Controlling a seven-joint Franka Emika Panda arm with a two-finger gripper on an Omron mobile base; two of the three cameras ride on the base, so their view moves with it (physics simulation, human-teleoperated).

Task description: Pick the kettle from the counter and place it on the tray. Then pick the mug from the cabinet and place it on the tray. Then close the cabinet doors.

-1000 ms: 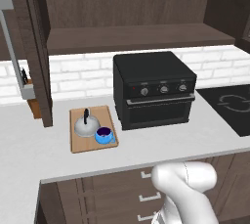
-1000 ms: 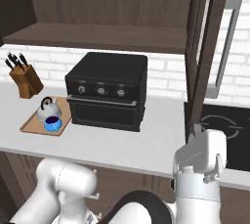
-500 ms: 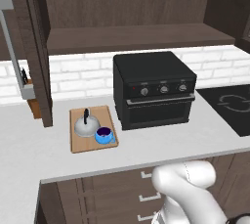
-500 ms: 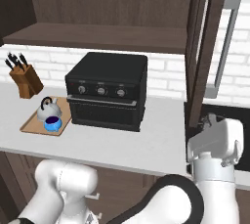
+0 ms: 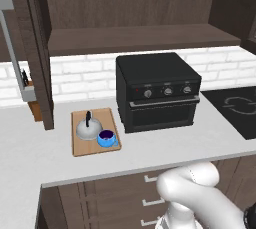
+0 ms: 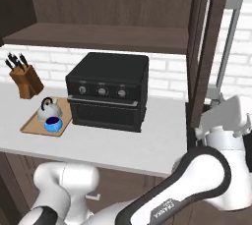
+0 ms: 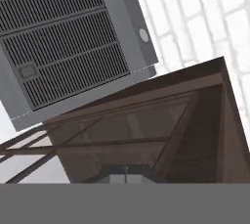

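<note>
Kettle (image 5: 88, 129), mug (image 5: 106, 137) unmoved on tray (image 5: 80, 146); arm swung further right beside cabinet door (image 6: 204, 57); tool clenched, empty.

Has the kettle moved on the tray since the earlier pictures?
No. The kettle sits in the same spot on the tray, left of the black oven.

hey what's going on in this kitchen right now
A white robot arm is partway through tidying up. The kettle and the blue mug already sit on the wooden tray beside the black oven. The cabinet doors are open, and the arm, its claw shut, is raised by the right-hand door.
</note>
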